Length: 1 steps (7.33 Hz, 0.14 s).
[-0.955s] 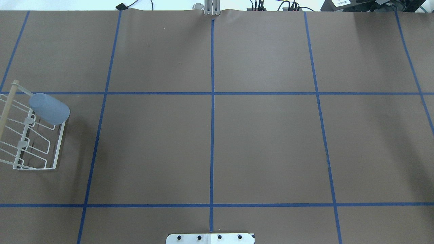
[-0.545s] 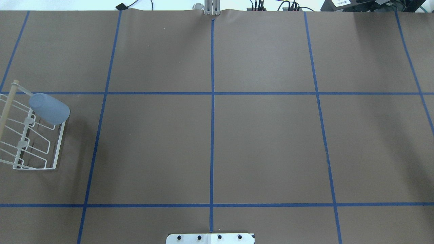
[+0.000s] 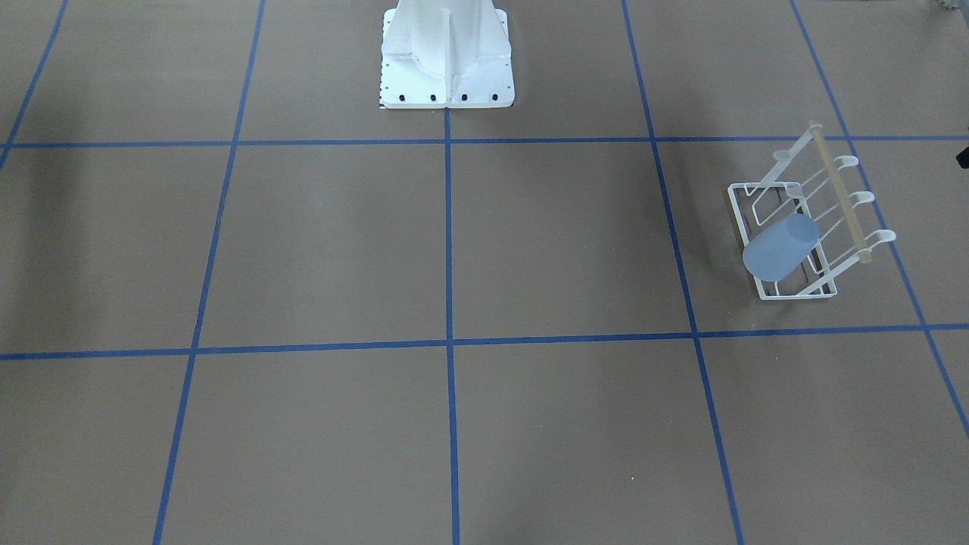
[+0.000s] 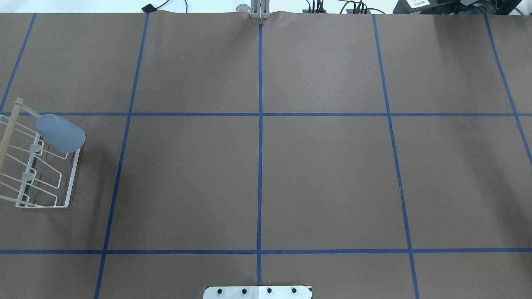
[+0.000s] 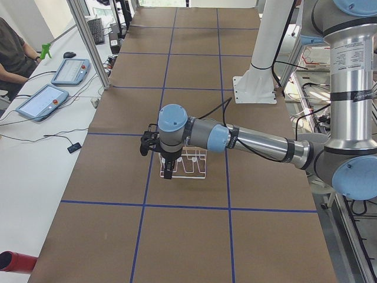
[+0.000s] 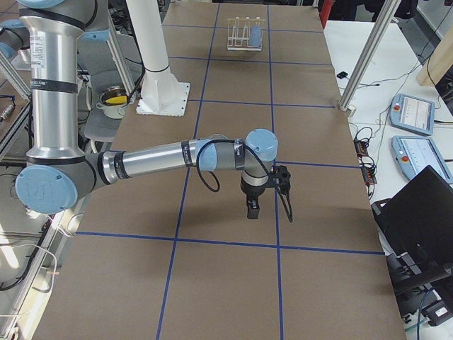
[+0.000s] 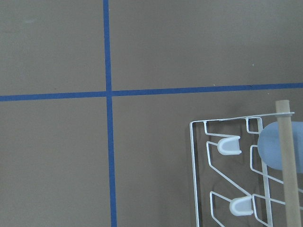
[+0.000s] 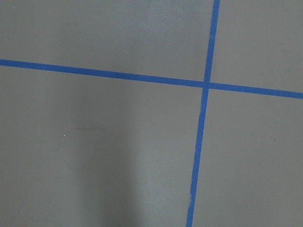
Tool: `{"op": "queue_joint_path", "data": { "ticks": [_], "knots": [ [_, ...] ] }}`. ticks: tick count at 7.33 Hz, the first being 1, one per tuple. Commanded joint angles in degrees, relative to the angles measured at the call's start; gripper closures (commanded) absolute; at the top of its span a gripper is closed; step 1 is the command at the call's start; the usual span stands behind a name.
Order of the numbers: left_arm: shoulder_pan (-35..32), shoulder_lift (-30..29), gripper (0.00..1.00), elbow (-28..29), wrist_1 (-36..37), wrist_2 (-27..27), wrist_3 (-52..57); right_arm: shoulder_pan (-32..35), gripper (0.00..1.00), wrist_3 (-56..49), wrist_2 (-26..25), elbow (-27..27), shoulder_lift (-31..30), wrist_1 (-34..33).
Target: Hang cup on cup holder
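The cup sits tilted on the cup holder at the overhead view's nine o'clock. Whether the left gripper or right gripper is clenched, I cannot tell.

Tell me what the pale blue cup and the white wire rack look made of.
The pale blue-grey handleless tumbler looks like matte plastic: even colour, no glare. The white wire rack seems coated metal, thin bent loops. Its tan crossbar rod looks like unpainted wood.
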Motion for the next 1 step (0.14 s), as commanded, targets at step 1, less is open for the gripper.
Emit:
{"op": "queue_joint_path", "data": {
  "ticks": [1],
  "knots": [
    [-0.09, -1.51, 0.02, -0.03, -2.05, 0.56, -0.17, 0.0, 0.0, -0.01, 0.72, -0.16, 0.03, -0.01]
  ]
}}
